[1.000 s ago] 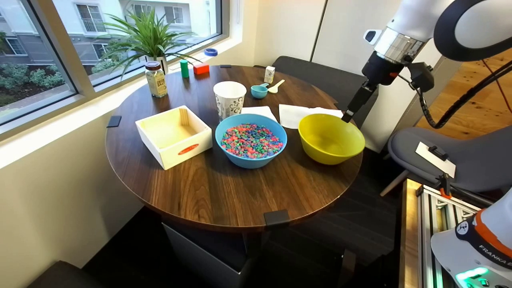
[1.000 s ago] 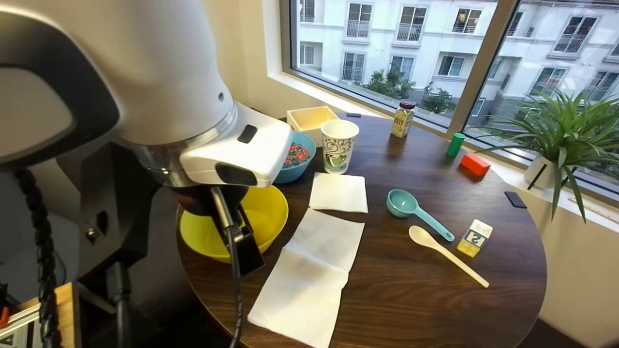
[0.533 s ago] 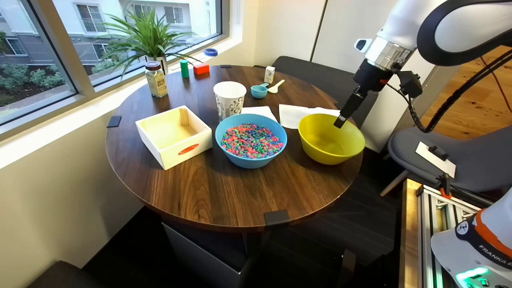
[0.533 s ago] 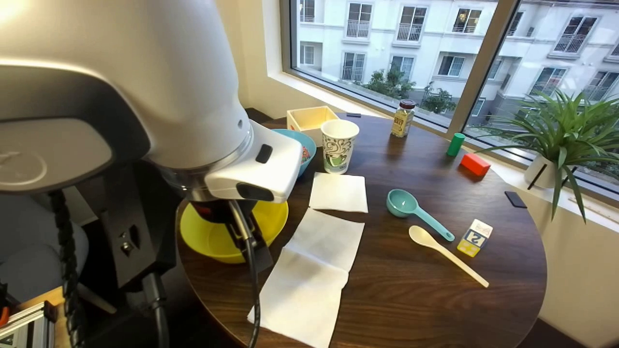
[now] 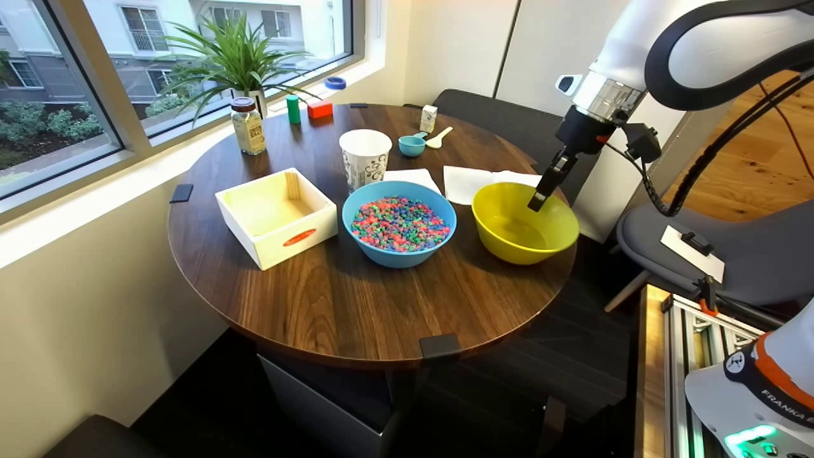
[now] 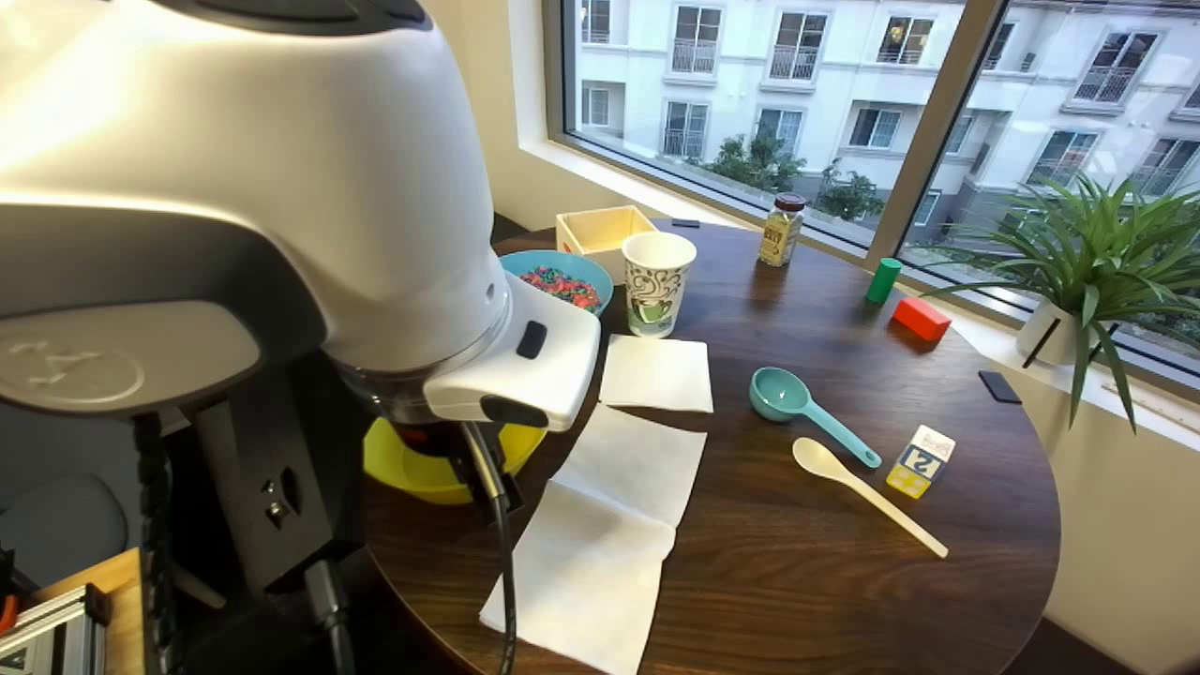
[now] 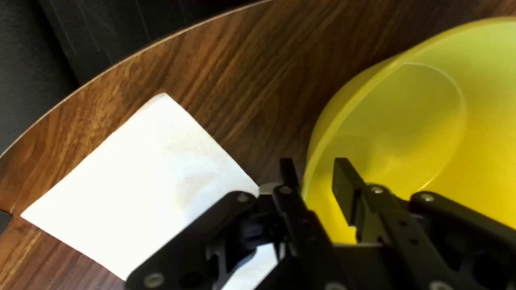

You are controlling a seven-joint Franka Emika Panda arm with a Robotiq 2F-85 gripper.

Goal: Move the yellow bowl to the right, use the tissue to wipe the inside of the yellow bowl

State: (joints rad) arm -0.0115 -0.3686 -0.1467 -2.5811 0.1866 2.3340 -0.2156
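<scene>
Straddling the rim of the yellow bowl [image 5: 518, 235], the gripper [image 7: 314, 169] hangs tilted with its jaws partly spread. The wrist view confirms one finger [image 7: 288, 175] outside the wall and the opposite finger [image 7: 346, 185] inside it, the gap visibly wider than the plastic between; whether either finger touches the plastic, I cannot tell. The bowl sits upright near the edge of the round wooden table [image 5: 369, 312], its smooth inside plain yellow, and is partly hidden by the robot arm [image 6: 281, 187] in an exterior view. Near it, but apart, stands the blue bowl [image 5: 397, 257], holding small multicoloured pieces [image 5: 399, 224]. Two white tissues lie flat: a long tissue [image 6: 609, 511], creased across its middle, next to the yellow bowl, and a smaller square tissue [image 6: 656, 375] just beyond, near the upright paper cup [image 6: 656, 300]. A pale wooden box [image 5: 273, 249] stands on the blue bowl's other side. Further off I record a turquoise scoop [image 6: 789, 398], a cream spoon [image 6: 867, 495] and a printed block [image 6: 921, 461] showing a 2, all near one another; toward the window [image 6: 816, 94], a capped jar [image 6: 778, 242], a green cylinder [image 6: 883, 280] and a red block [image 6: 922, 320]; and beside the glass, a potted plant [image 6: 1097, 253]. The last four show in both exterior views.
</scene>
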